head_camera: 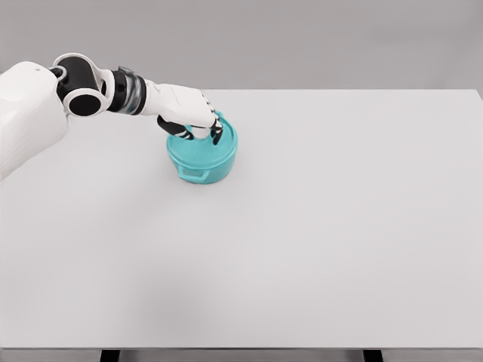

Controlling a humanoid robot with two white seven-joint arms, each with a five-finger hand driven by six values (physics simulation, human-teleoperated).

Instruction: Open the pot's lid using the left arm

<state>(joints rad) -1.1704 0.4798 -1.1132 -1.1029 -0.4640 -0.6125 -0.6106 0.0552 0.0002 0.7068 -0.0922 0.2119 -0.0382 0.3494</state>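
Observation:
A small teal pot (202,167) with side handles stands on the white table (317,226), left of centre toward the back. Its teal lid (202,150) sits flat on the pot. My left hand (198,130) reaches in from the upper left and hovers right over the lid's middle, fingers curled down around the spot where the knob lies. The knob itself is hidden under the hand. The dark fingertips (216,136) touch the lid top.
The table's back edge runs just behind the pot. A grey wall fills the background.

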